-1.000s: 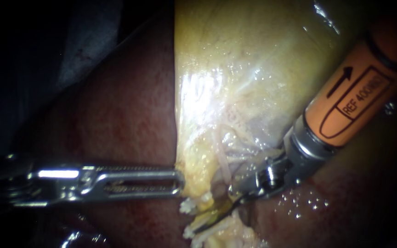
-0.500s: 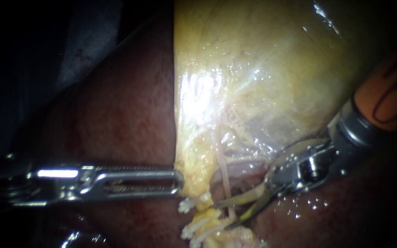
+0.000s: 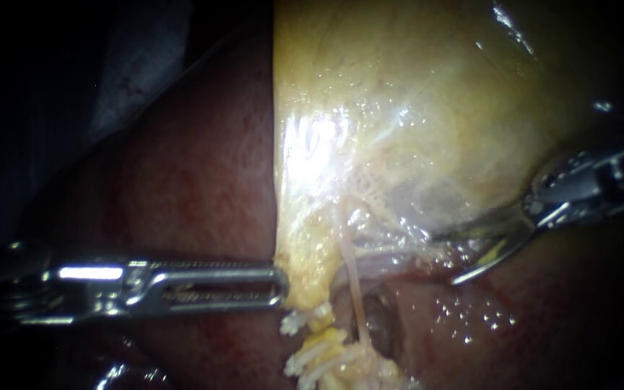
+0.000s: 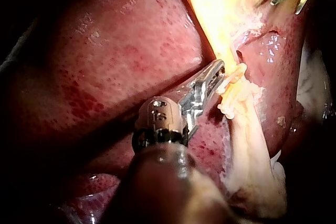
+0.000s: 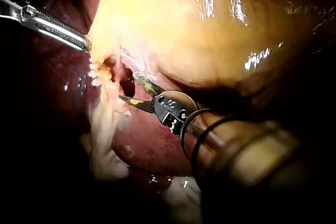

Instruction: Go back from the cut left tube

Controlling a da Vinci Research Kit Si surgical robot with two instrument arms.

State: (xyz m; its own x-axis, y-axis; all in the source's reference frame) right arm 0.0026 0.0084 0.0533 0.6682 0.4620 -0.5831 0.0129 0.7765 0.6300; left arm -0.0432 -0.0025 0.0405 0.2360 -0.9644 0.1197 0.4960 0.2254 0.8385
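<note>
My left instrument [image 3: 280, 286] pinches the edge of the gallbladder [image 3: 399, 108] in its jaws, while my right instrument [image 3: 448, 257] holds its jaws spread and empty.

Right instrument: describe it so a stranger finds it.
Find the big yellow gallbladder mid endoscope view. At its lower right edge lies the right instrument. Unlike the left instrument, shut on the gallbladder, its thin curved blades stand open, empty.

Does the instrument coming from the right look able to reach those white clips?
Probably yes: only bare liver and a thin pale strand lie between the right instrument and the white clips, and the left instrument, holding the gallbladder edge, sits on their other side.
</note>
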